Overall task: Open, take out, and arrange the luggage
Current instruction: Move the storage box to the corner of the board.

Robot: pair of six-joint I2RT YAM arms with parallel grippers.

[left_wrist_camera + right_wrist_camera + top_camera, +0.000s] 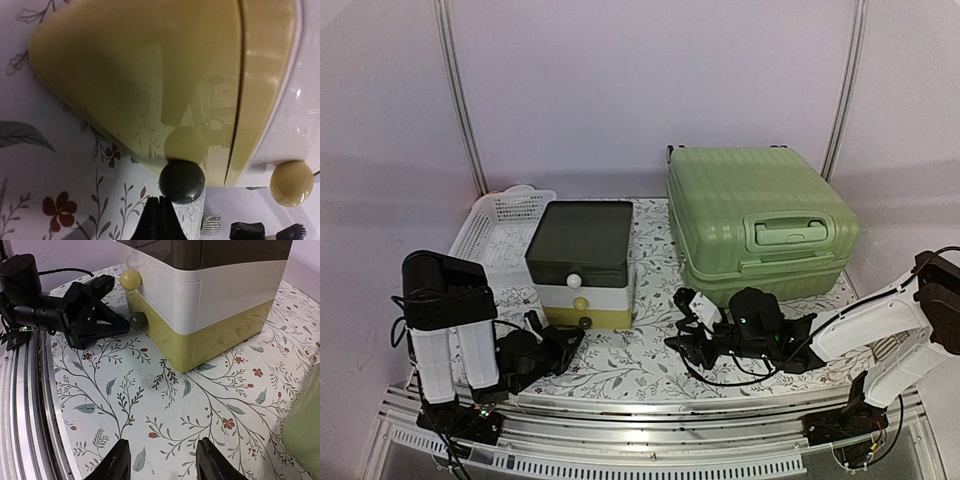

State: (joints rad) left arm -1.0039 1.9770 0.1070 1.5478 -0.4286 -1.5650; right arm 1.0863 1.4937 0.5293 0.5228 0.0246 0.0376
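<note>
Well, the light-green ribbed hard-shell suitcase (760, 225) lies closed on the floral-patterned table cover (620, 370) at the back right, its recessed handle facing the arms. Just left of it, not touching, stands the small white-and-yellow plastic drawer box with a dark lid (582, 265). A white plastic mesh basket (500, 225) sits at the box's far left side. The left gripper (572, 336) has its fingers pressed together, tips right at the round dark knob (181, 181) of the yellow bottom drawer; I cannot tell if they touch. The right gripper (165, 466) hovers over the cover in front of the suitcase, fingers spread, nothing between them.
</note>
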